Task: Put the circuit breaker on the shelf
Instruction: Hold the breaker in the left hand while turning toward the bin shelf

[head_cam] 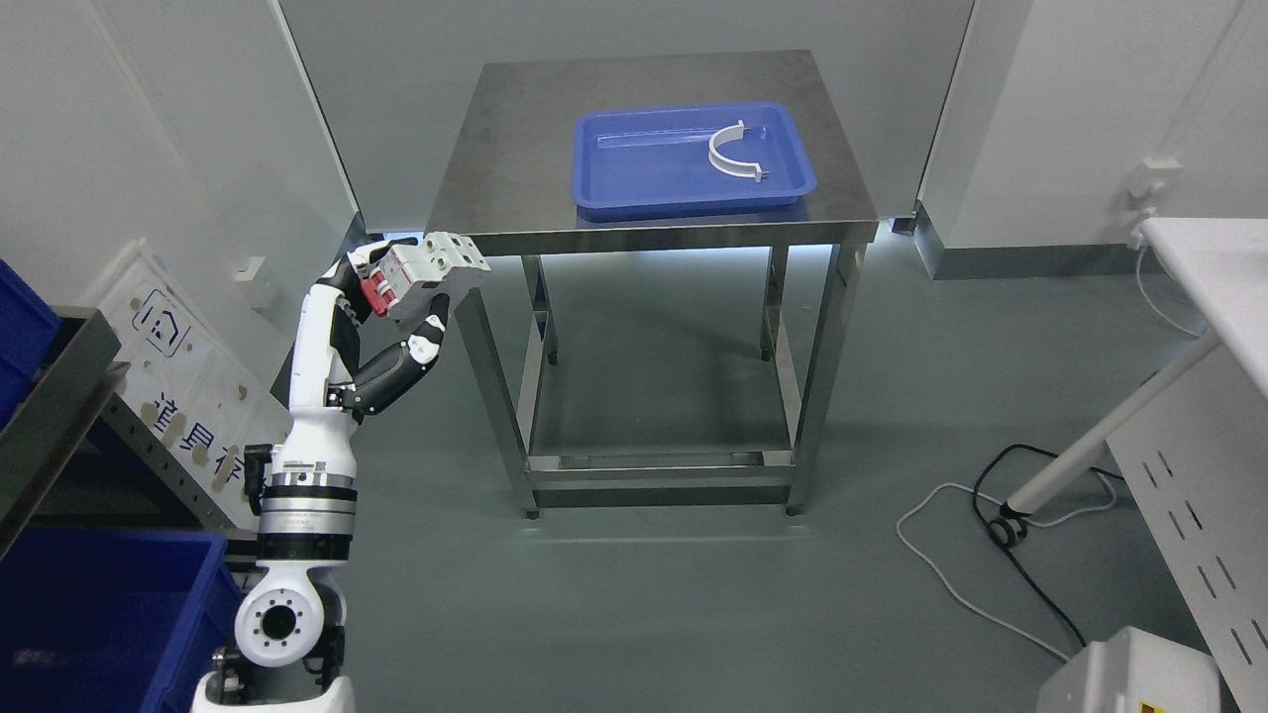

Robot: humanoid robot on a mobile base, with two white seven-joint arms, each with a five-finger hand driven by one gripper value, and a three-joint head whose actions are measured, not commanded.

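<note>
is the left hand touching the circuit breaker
Touching. The head view shows the left hand with its fingers wrapped around the circuit breaker, holding it in the air beside the steel table.

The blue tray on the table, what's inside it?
Inside the blue tray lies one curved white piece, near its right end. The rest looks bare. Whatever is beneath the tray on the steel table is covered.

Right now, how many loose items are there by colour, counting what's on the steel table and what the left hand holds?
Blue: 1, the blue plastic tray
White: 1, the white curved plastic clamp in it
Grey-and-red: 1, the grey-and-red circuit breaker in the left hand
Total: 3
</note>
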